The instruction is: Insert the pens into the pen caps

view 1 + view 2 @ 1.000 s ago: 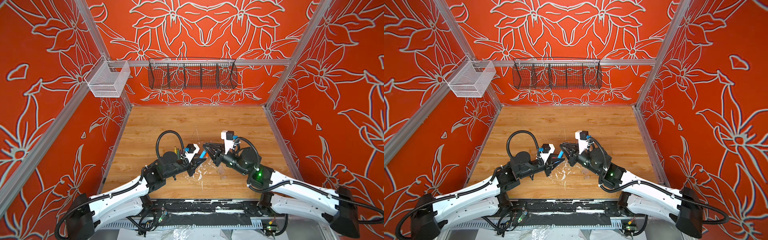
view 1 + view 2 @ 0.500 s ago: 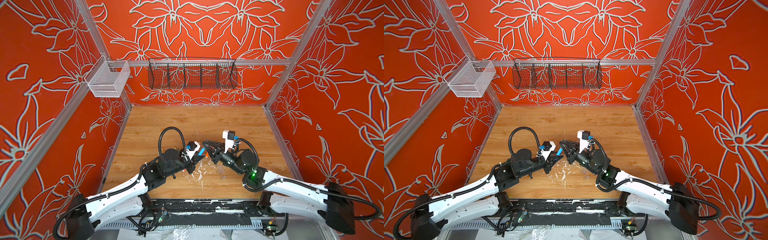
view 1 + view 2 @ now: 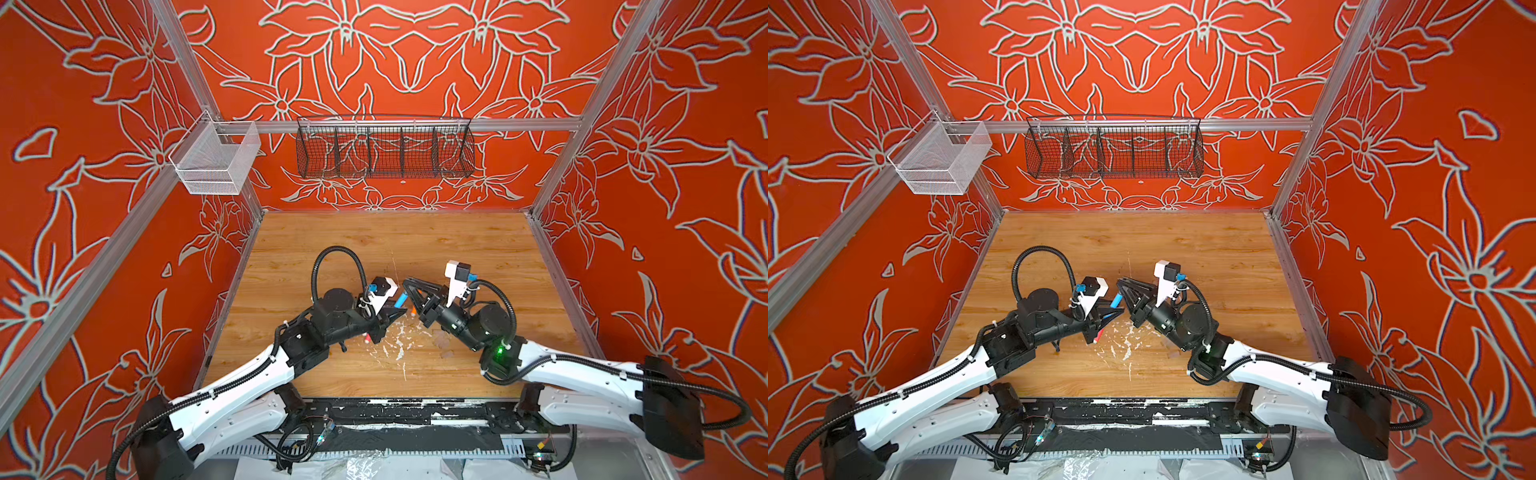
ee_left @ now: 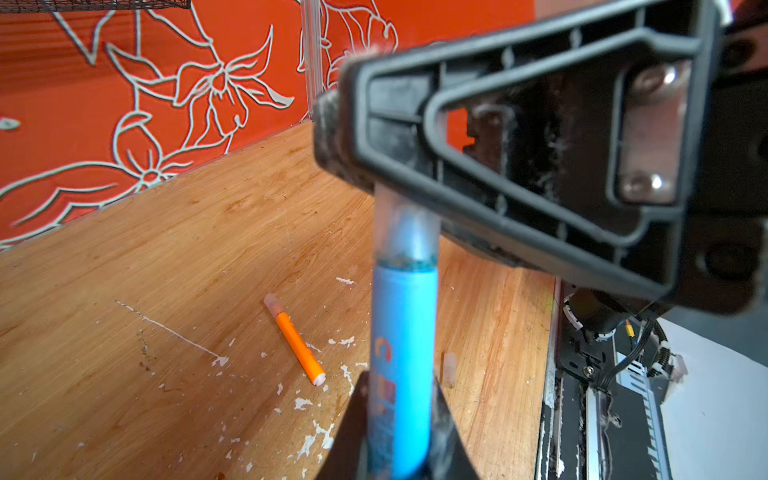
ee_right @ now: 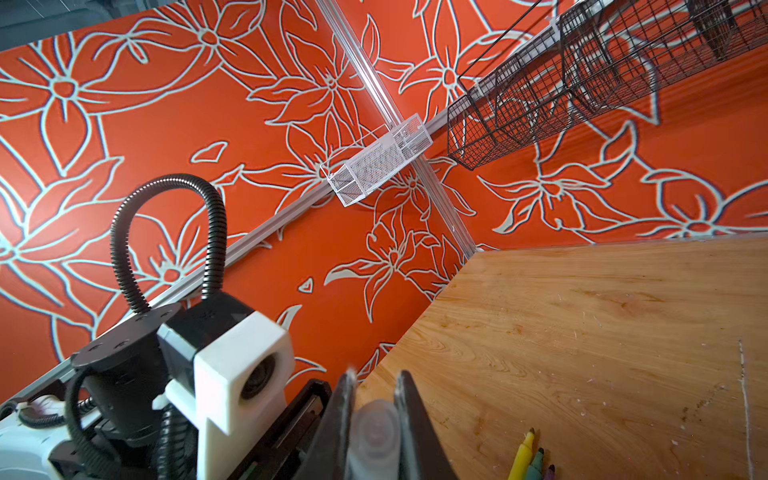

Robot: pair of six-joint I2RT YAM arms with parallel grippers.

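Observation:
My left gripper [image 3: 395,309] [image 4: 399,386] is shut on a blue pen [image 3: 401,300] [image 3: 1116,300] [image 4: 403,353]. The pen's upper end sits inside a clear pen cap [image 4: 405,226] [image 5: 374,436], and my right gripper [image 3: 409,286] [image 5: 376,386] is shut on that cap. The two grippers meet tip to tip above the table's middle. An orange pen [image 4: 295,343] with a cap on its far end lies on the wood below them. A pink pen [image 3: 368,338] shows under the left gripper. A loose cap [image 4: 449,368] lies near the front edge. Yellow [image 5: 524,457], green [image 5: 536,463] and purple [image 5: 548,471] pens lie together.
White paint flecks [image 3: 399,345] dot the wooden table [image 3: 395,245] in front of the grippers. A black wire basket [image 3: 384,147] hangs on the back wall and a white mesh basket [image 3: 216,160] on the left rail. A black rail [image 3: 415,411] runs along the front edge.
Both grippers have moved a little towards the back wall together, above the middle of the table. Both stay shut.

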